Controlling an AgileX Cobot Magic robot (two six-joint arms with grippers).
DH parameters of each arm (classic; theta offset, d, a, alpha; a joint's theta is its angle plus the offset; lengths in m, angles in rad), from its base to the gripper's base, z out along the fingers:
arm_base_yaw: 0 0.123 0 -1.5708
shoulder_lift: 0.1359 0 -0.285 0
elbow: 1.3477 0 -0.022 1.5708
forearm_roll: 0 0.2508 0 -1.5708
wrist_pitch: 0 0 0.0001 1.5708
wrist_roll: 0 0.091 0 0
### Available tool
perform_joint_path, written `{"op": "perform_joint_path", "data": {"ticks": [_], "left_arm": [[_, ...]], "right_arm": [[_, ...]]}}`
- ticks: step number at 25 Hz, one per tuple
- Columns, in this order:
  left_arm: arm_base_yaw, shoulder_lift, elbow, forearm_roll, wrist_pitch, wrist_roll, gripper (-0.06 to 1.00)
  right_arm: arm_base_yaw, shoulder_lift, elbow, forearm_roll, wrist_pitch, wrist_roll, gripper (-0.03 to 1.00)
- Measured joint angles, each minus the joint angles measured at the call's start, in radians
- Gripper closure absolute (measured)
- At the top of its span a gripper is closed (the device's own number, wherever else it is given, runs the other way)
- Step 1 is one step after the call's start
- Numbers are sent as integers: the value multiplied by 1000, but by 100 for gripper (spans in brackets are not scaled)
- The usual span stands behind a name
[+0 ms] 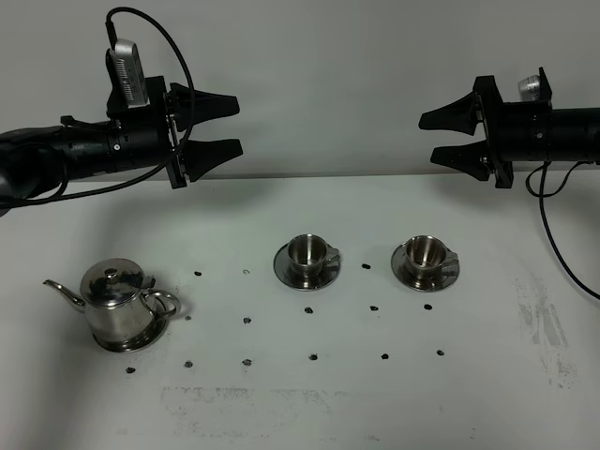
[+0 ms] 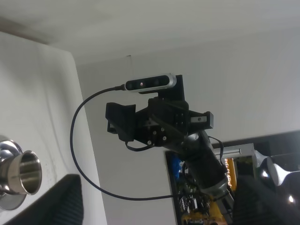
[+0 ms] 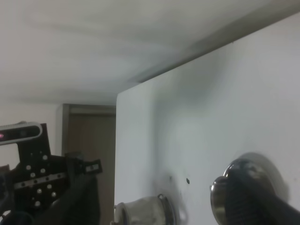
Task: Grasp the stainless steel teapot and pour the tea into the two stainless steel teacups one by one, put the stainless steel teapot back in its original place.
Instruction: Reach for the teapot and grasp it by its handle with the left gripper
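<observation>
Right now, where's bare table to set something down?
Free: strip of white table in front of the black dots; also between the squat shiny steel teapot and the left small steel cup on its saucer. Tightest: between that cup and the right steel cup.

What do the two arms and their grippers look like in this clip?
Both arms are matte black. The left gripper and right gripper each have two black, tapering pointed fingers. A silver-grey camera sits atop each wrist, trailing a black cable.
</observation>
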Motion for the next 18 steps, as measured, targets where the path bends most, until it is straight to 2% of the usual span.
{"op": "perform_joint_path", "data": {"ticks": [9, 13, 16, 18], "left_arm": [[0, 0, 0, 0, 0, 3, 23], [0, 1, -8, 4, 0, 57, 24], [0, 1, -44, 44, 0, 93, 27], [0, 1, -83, 96, 1, 100, 29]], "right_arm": [[0, 0, 0, 0, 0, -18, 38], [0, 0, -16, -12, 0, -141, 39], [0, 0, -73, -82, -1, -242, 42], [0, 0, -125, -168, -3, -275, 43]]}}
